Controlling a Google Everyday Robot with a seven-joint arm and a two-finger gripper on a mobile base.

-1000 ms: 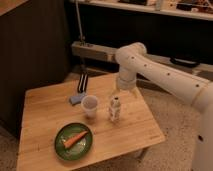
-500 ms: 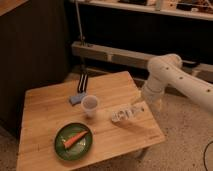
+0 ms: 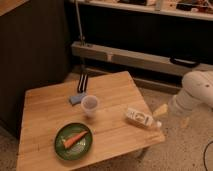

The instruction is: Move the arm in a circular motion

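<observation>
Closest to you, a round dark-green plate (image 3: 59, 149) sits on the front of the pale wooden square table (image 3: 45, 112), with an orange carrot piece (image 3: 74, 140) lying across it. Just behind the plate you see a small translucent white cup (image 3: 90, 105) standing upright. To its right, a white plastic bottle with a printed label (image 3: 139, 118) lies on its side near the table's right edge. Off that edge, over the speckled floor (image 3: 192, 150), your large glossy white robot arm (image 3: 201, 91) reaches in from the right side of the view, clear of the tabletop. Its pale gripper (image 3: 172, 116) hangs well above table height beyond the bottle's cap end and does not touch it. The jaws stand apart with nothing between them. Behind the cup you find a small flat blue pad (image 3: 76, 98), and a pair of black upright strips (image 3: 82, 82) rises just behind it at the table's back edge. Farthest off, a long grey metal rail (image 3: 130, 59) runs across the dark wall, with a thin grey pole (image 3: 79, 25) rising from its left end.
</observation>
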